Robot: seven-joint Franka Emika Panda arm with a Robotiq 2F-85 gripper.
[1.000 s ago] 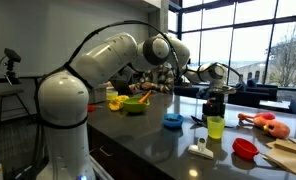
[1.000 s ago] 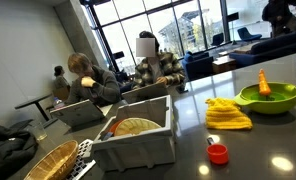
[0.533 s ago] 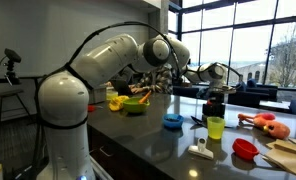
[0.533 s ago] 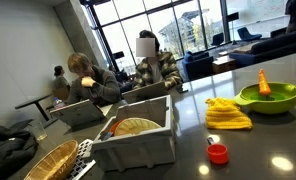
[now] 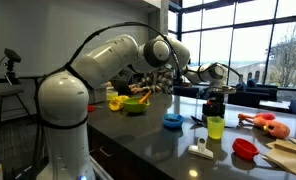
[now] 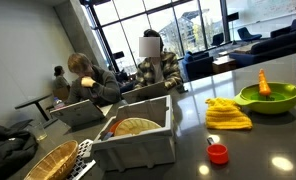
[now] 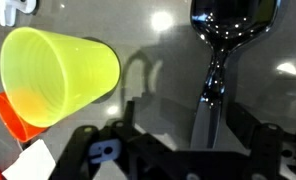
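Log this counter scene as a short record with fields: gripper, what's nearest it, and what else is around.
gripper: gripper, looks open, above the dark counter
nearest: black spoon, handle running toward the gripper
beside it: yellow-green cup, apart from the spoon
around: blue bowl; red bowl

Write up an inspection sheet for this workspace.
Surface: dark counter, glossy.
Job's things: yellow-green cup and black spoon sit under the claw, apart from each other.
Clutter: green bowl, blue dish, red bowl, orange toy, white crate, wicker basket, yellow cloth.
Grippers: claw, jaws look spread; the spoon handle runs between them, contact unclear.
Cables: black cable loops over the robot arm.
Surroundings: large windows, seated people.
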